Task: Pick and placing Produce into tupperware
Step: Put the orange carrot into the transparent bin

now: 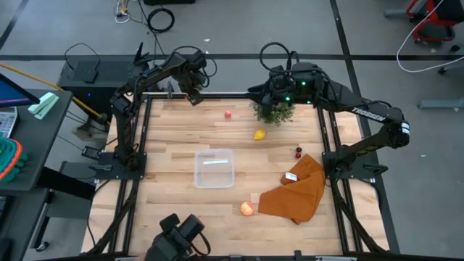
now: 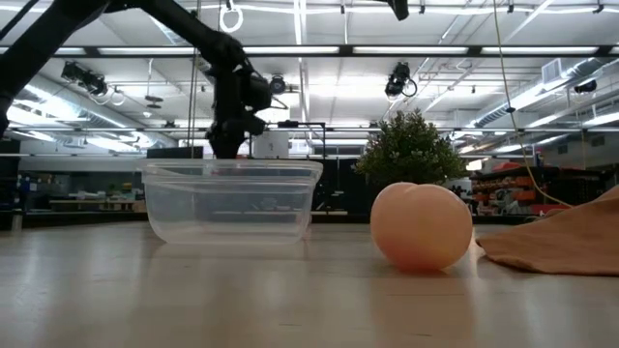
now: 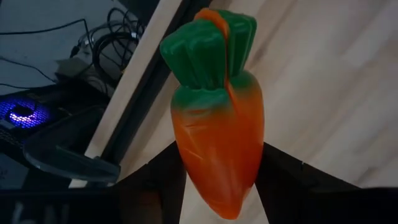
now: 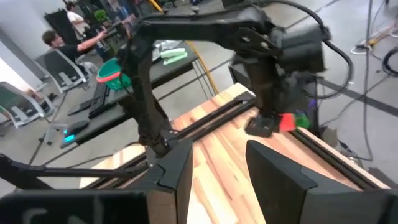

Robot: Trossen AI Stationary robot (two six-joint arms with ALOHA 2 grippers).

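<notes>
L gripper [image 1: 194, 96] clamps carrot [image 3: 217, 134] at table's [image 1: 174, 130] far edge; R fingers apart.

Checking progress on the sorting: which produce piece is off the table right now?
The orange plastic carrot with green top, held between the left gripper's fingers; the others lie on the wood.

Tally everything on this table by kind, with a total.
Produce: 5 – carrot in the left hand, lemon, peach, red piece, dark red berry
Tupperware: 1
Cloth: 1
Potted plant: 1
Total: 8
</notes>
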